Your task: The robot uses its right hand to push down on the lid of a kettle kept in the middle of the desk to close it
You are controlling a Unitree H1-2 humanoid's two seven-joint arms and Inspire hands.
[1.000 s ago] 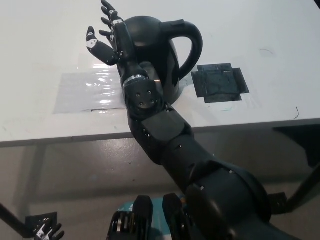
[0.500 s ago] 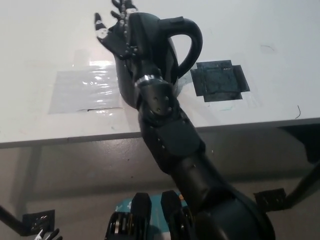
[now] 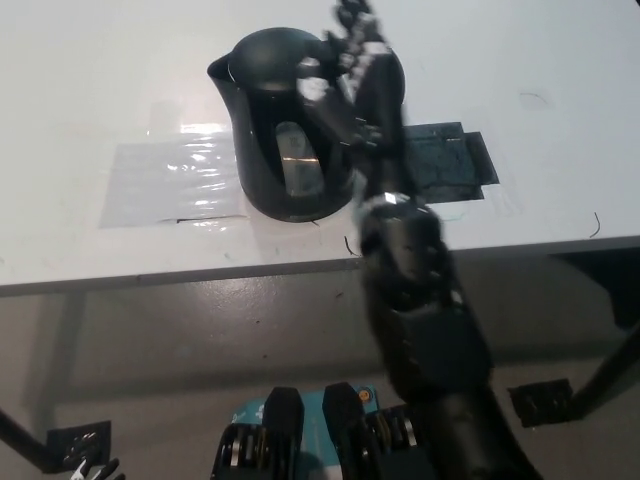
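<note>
The black kettle stands upright in the middle of the white desk, spout to the left, handle to the right. Its domed lid looks down and flush with the body. My black right hand is blurred by motion, raised over the kettle's handle side at the right of the lid, open with fingers spread and nothing in it. The forearm runs down in front of the handle and hides most of it. Only the fingertips of my black left hand show at the lower left, below the desk.
A black square patch lies on the desk right of the kettle. A shiny clear sheet is taped down at its left. The desk's front edge runs across the middle; a dark desk leg stands lower right.
My right hand and arm have swung from the kettle's left side, across its top, to the handle side on the right. The kettle's front now shows uncovered.
</note>
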